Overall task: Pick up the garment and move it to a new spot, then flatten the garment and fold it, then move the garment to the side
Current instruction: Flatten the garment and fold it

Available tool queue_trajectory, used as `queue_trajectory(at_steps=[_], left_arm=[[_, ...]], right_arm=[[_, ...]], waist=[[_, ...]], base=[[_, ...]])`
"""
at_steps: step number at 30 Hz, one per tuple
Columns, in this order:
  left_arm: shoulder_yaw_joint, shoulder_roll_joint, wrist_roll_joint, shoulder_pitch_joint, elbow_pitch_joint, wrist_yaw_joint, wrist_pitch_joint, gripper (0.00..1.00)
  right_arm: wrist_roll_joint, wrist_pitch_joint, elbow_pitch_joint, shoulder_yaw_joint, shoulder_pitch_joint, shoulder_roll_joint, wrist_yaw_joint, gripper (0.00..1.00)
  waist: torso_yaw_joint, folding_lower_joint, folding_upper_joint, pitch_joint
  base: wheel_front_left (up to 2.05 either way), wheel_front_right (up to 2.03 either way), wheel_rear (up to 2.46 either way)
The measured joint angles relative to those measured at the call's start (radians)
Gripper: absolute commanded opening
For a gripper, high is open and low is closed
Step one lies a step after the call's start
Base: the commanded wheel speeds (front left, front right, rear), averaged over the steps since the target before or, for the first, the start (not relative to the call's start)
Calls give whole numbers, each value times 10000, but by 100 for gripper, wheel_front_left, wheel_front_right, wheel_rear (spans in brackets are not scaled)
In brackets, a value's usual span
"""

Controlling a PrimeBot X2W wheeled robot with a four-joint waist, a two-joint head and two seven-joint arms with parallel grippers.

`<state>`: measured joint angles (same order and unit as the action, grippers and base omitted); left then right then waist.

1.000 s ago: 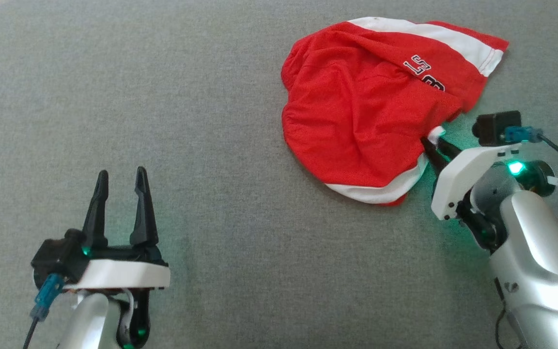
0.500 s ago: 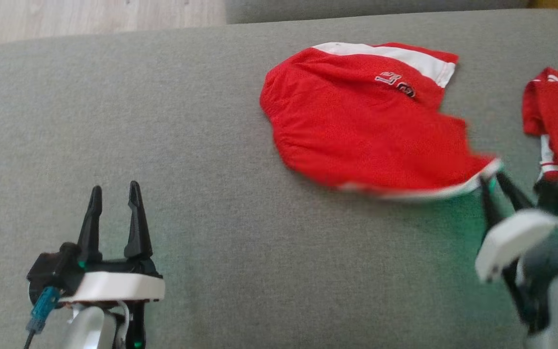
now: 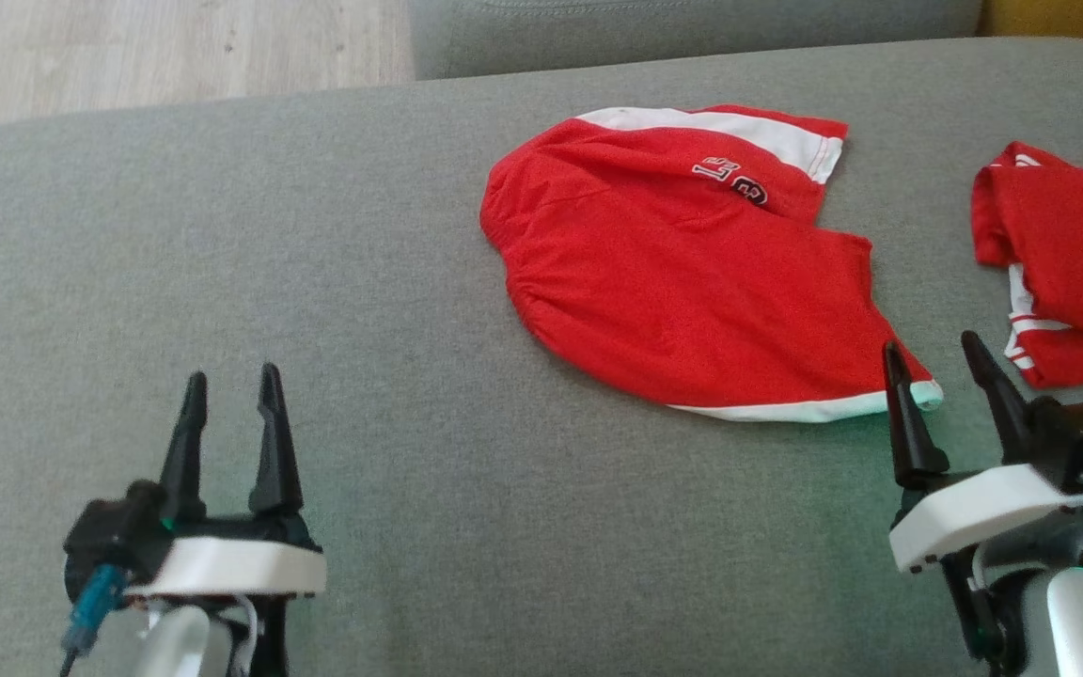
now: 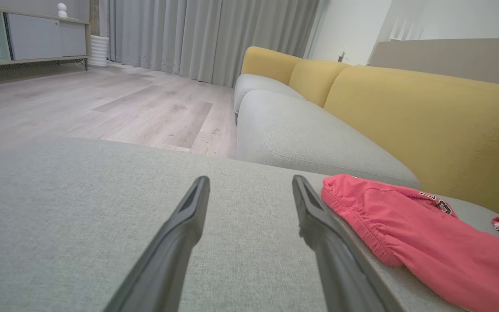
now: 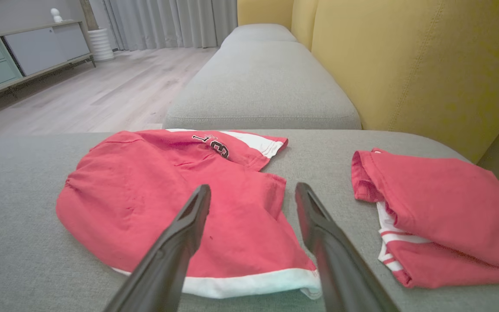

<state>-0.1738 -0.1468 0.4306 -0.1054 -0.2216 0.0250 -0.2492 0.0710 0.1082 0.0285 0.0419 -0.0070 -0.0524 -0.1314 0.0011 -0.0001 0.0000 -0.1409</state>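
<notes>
1. The garment [image 3: 692, 282] lies spread on the cushion [image 3: 391, 282], its white-hemmed corner just beside the right gripper [image 3: 929, 343].
2. Right gripper: fingers apart, empty.
3. Left gripper [image 3: 232, 373]: fingers apart, well clear of the garment.

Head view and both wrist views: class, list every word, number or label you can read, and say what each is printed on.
Shorts: black, white-edged print near the white band, seen upside down and creased; roughly "57", then a partly hidden "3" or "8", not surely readable.
Second red garment: white stripes, no text readable.
No other text can be read.
</notes>
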Motion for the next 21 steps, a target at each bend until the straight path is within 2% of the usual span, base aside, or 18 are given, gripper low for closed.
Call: queue_trajectory(at_steps=[4, 7, 8, 10, 11, 15, 21], left_arm=[[-299, 10, 2, 199, -82, 63, 86, 100], [-1152, 125, -6, -6, -472, 495, 570, 100], [-1152, 125, -6, -6, -472, 495, 570, 100], [-1680, 330, -2, -430, -917, 708, 959, 100], [-2305, 527, 31, -1052, -1415, 825, 1319, 100], [-3501, 717, -61, -2398, -2560, 995, 2002, 100], [-3743, 771, 63, -3440, -4105, 997, 1820, 100]], right_arm=[[301, -27, -161, -121, 11, 36, 0, 100], [405, -29, -161, -314, 1, 40, 0, 100], [405, -29, -161, -314, 1, 40, 0, 100], [468, -31, -167, -389, -8, 46, 0, 100], [552, -33, -186, -460, -24, 46, 0, 100], [639, -113, -199, -640, -61, 48, 0, 100], [982, -313, -272, -773, -367, 50, 0, 100]], waist=[[-111, 0, 0, 99], [-218, 0, 0, 38], [-218, 0, 0, 38], [-294, 0, 0, -36], [-415, 1, 0, -105], [-749, 2, 0, -300], [-1361, 2, 0, -704]], base=[[0, 0, 0], [0, 0, 0], [0, 0, 0], [0, 0, 0], [0, 0, 0], [0, 0, 0], [0, 0, 0]])
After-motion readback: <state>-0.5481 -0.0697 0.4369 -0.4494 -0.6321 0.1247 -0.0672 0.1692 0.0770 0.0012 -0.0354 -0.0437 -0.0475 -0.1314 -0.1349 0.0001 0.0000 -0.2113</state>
